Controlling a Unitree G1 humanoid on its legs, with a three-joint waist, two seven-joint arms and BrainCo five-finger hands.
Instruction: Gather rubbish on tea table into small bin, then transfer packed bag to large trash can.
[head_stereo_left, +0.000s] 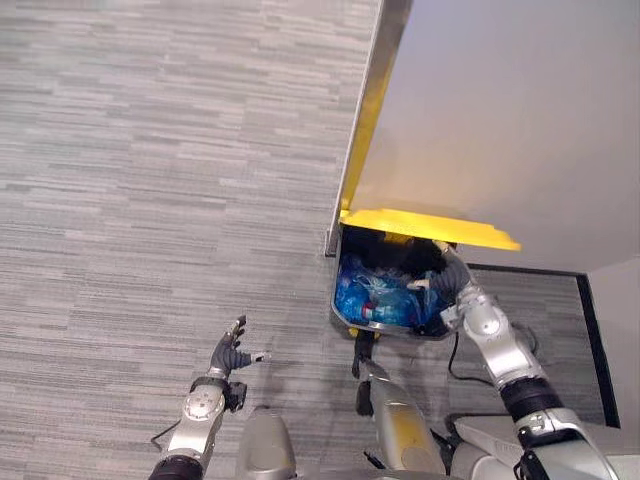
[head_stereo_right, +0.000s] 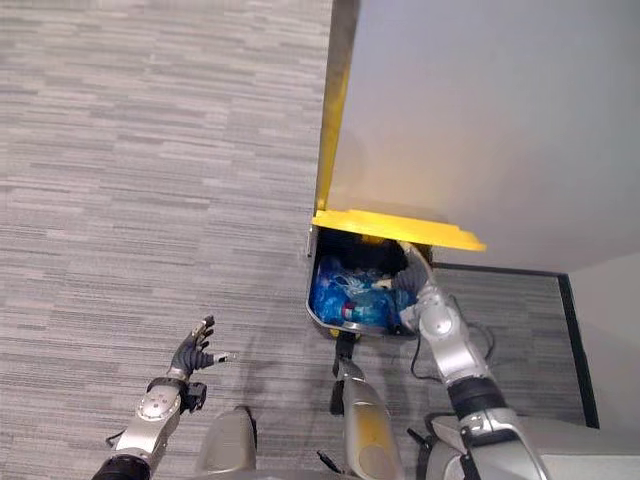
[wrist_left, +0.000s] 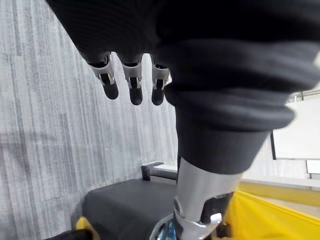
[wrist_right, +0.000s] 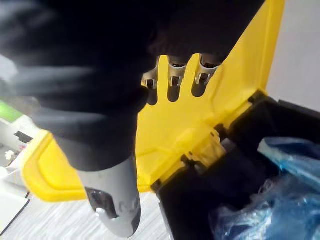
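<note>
**Item 1. Left hand** (head_stereo_left: 229, 354): lower left of the head views, over grey striped carpet (head_stereo_left: 140, 160). The fingers (wrist_left: 135, 87) are straight and spread, the thumb is out to the side, and nothing is held. It is well apart from the can.

**Item 2. Large trash can** (head_stereo_left: 343, 318): lower centre of the head views. The body is black, the mouth is open, and it stands on the carpet against the foot of the wall. The left wrist view shows its dark side in the lower middle, with yellow beside it at the lower right.

**Item 3. Blue bag** (head_stereo_left: 378, 296): crumpled translucent plastic lying inside the can and covering most of the opening. A small white and red piece shows among the folds; any print on it is too small to read. The right wrist view shows the bag at the lower right (wrist_right: 272, 205).

**Item 4. Right hand** (head_stereo_left: 449, 272): over the right part of the can's mouth, just under the edge of the lid. In its wrist view the fingers (wrist_right: 175, 75) are relaxed and apart. They point at the underside of the lid and grip nothing. The bag lies beside the hand, not in it.

**Item 5. Yellow lid** (head_stereo_left: 425, 227): raised and hinged at the far side of the can. Its underside faces the right wrist camera (wrist_right: 200, 120).

**Item 6. Wall** (head_stereo_left: 500, 100): pale and plain, in the upper right of the head views. A metal strip (head_stereo_left: 368, 105) runs down its corner to the can.
</note>
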